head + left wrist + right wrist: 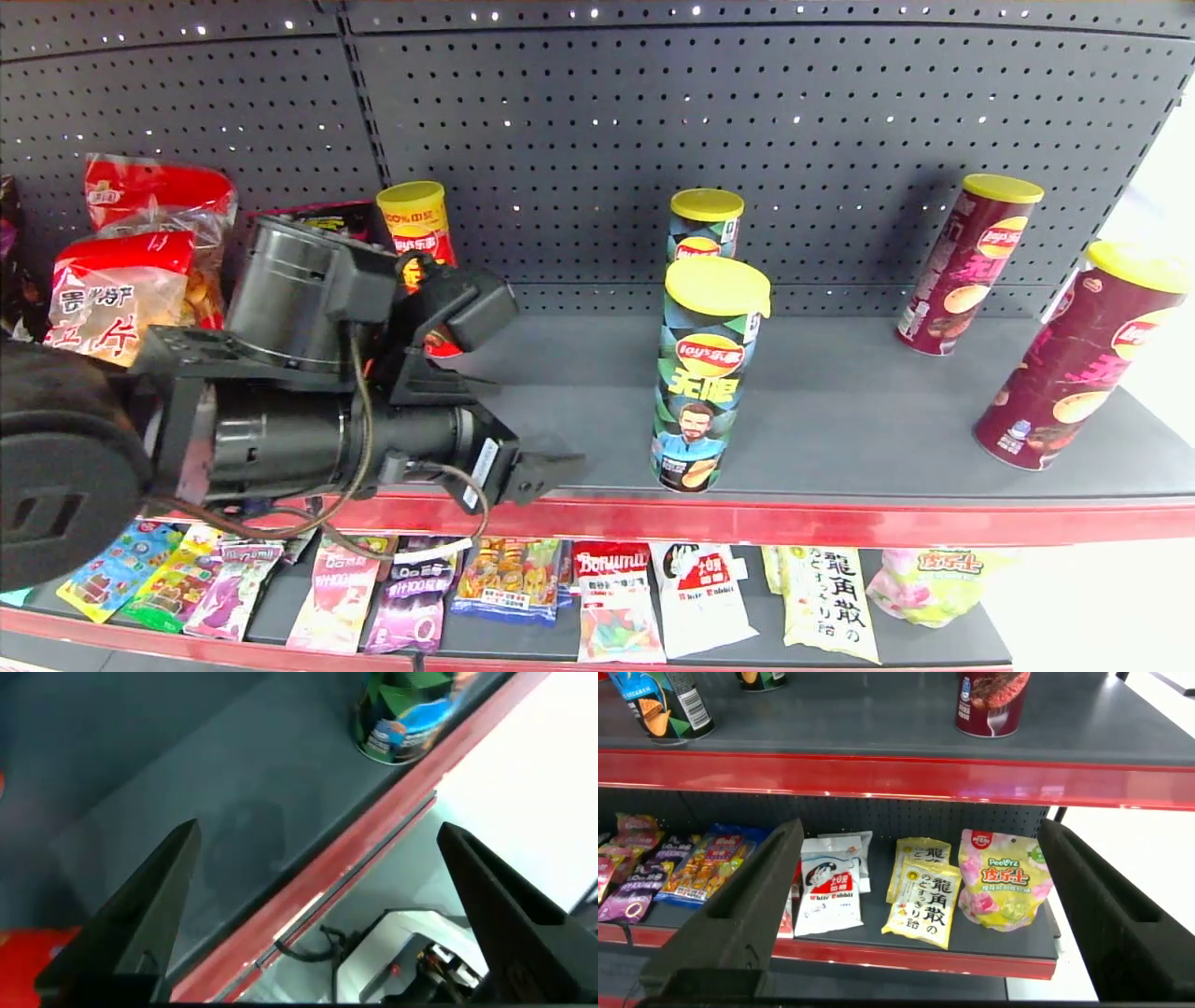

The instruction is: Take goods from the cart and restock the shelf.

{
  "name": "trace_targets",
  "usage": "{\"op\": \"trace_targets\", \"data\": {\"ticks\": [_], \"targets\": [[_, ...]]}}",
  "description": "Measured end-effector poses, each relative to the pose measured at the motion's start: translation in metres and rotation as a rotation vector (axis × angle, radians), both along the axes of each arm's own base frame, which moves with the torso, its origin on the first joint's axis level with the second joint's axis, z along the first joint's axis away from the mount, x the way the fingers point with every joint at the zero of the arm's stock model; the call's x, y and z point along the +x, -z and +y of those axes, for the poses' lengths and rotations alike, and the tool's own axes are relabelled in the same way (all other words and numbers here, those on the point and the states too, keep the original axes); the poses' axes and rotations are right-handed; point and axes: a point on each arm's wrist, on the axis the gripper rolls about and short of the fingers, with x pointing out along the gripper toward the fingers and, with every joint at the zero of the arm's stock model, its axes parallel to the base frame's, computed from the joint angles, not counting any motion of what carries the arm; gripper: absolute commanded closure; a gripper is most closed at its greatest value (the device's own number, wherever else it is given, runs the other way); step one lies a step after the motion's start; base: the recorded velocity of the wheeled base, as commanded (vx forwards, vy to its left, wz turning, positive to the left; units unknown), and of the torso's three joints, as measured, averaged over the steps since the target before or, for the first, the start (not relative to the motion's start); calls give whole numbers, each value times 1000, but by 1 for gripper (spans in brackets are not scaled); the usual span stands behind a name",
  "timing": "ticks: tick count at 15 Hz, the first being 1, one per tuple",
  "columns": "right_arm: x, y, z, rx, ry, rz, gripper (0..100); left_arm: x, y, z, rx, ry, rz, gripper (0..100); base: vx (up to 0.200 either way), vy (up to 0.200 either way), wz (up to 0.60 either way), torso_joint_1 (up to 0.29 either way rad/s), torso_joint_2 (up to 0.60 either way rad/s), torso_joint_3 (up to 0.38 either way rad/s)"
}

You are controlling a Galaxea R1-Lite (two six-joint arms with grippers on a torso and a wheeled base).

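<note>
My left gripper [528,422] hangs open and empty over the front left of the grey upper shelf [840,420], just behind its red edge [840,523]. A green chip can with a yellow lid [709,373] stands upright to its right, apart from it. In the left wrist view the gripper [316,840] spans the shelf's red edge [374,849], with the green can's base [402,719] beyond it. My right gripper [920,835] is open and empty, lower down, facing the lower shelf's snack packets [924,891].
A second green can [705,224] and a red can [415,224] stand at the back. Two maroon cans [966,266] [1078,359] stand on the right. Red snack bags [121,280] fill the left end. Flat packets [616,597] line the lower shelf. Bare shelf lies between the green and maroon cans.
</note>
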Motion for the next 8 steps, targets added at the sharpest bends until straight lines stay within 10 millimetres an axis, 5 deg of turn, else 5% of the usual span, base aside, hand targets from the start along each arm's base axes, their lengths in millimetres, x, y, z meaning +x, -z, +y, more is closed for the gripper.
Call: {"op": "trace_targets", "data": {"ticks": [8], "targets": [[0, 0, 0, 0, 0, 0, 0, 38, 27, -28, 64, -41, 48, 0, 0, 0, 0, 0, 0, 0]]}}
